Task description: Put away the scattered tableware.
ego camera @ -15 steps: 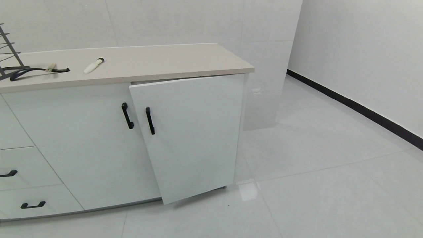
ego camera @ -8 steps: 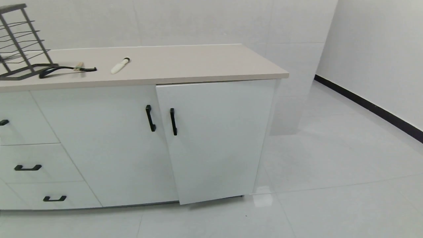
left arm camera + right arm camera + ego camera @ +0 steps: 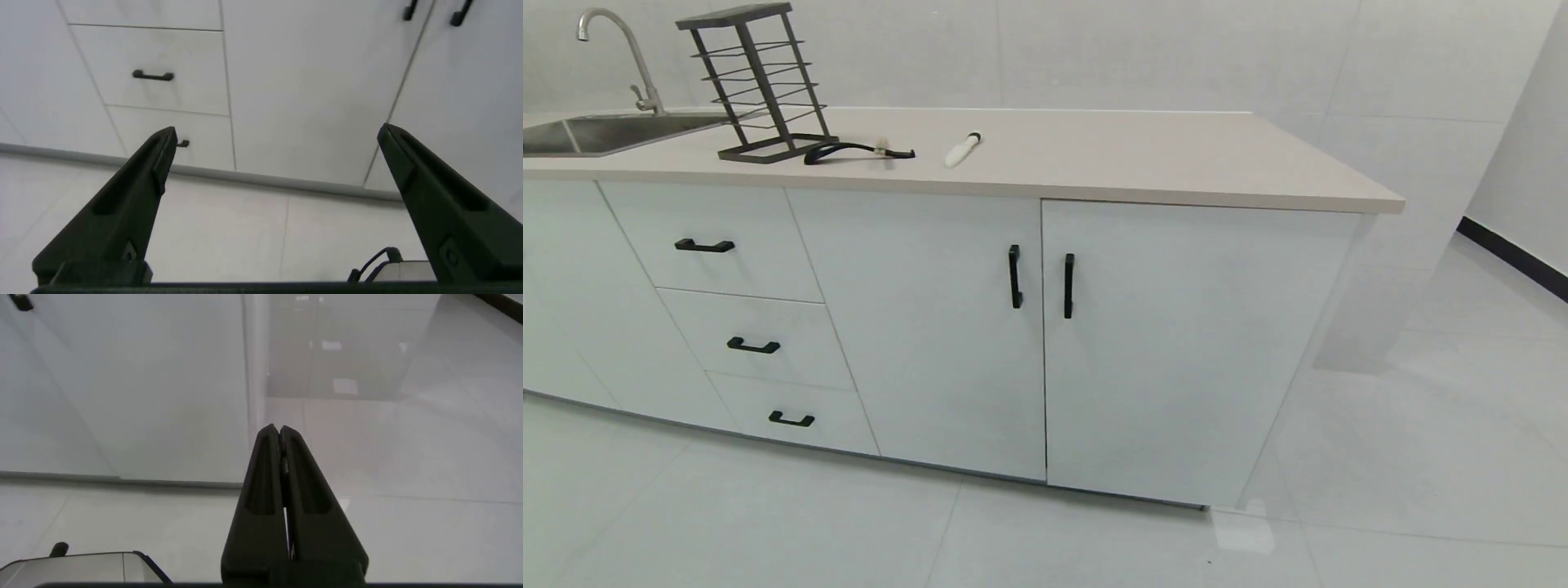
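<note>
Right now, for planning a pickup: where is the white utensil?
In the head view the white utensil lies on the counter, left of centre, just right of the black utensil by the rack.

The head camera looks forward and down from above the countertop (image 3: 1094,163), well back, with the cabinet (image 3: 1176,343) at 12 o'clock. Both wrist cameras hang low, facing its front. The left one, looking between the parted fingers of the left gripper (image 3: 278,133), shares the drawers (image 3: 147,73) with the head view.
</note>
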